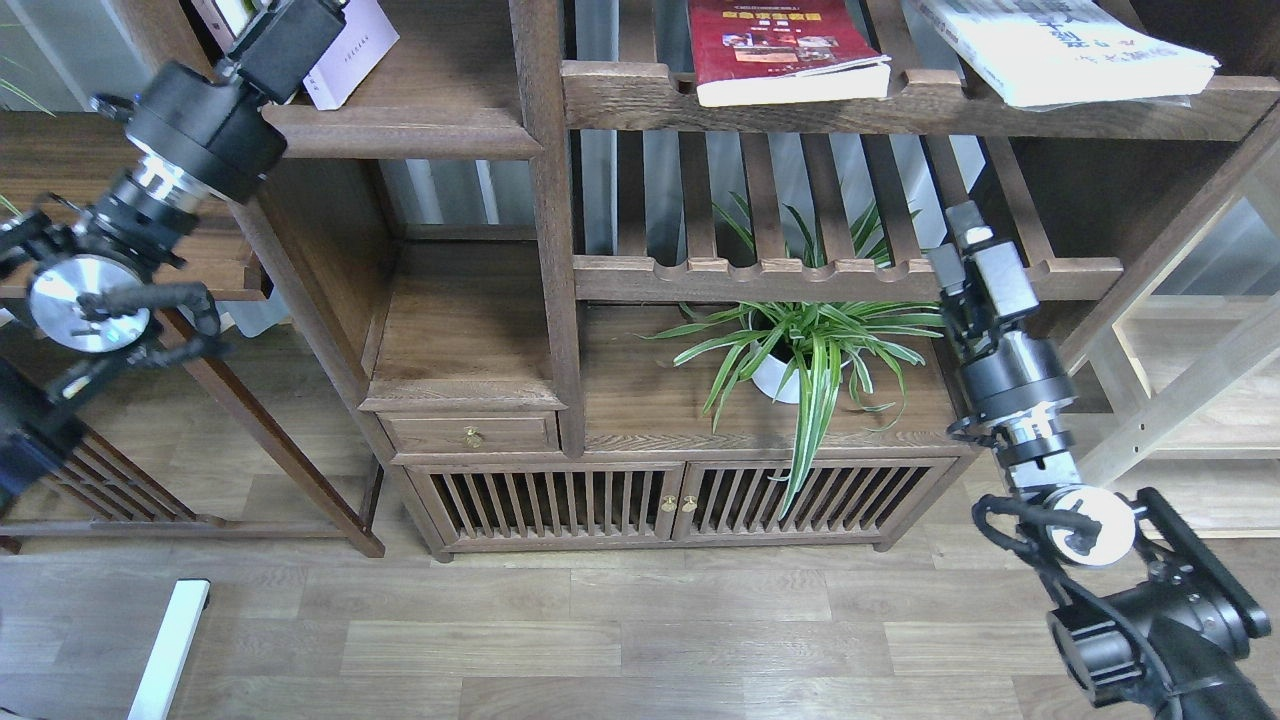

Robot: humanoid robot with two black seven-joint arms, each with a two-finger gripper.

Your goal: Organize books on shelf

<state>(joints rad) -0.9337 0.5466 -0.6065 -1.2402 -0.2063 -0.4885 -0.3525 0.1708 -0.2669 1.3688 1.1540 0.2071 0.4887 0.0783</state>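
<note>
Left claw (pixel 300 25) is up at the solid shelf (pixel 410 125), touching or just beside the lavender-white book (pixel 352 50); fingers are hidden, so I can't tell whether it's gripping. Red book (pixel 785 50) and white book (pixel 1060 45) lie flat on the slatted shelf (pixel 900 105), apparently not yet moved. Right claw (pixel 968 238) hangs empty near the plant (pixel 810 345), fingers look together.
</note>
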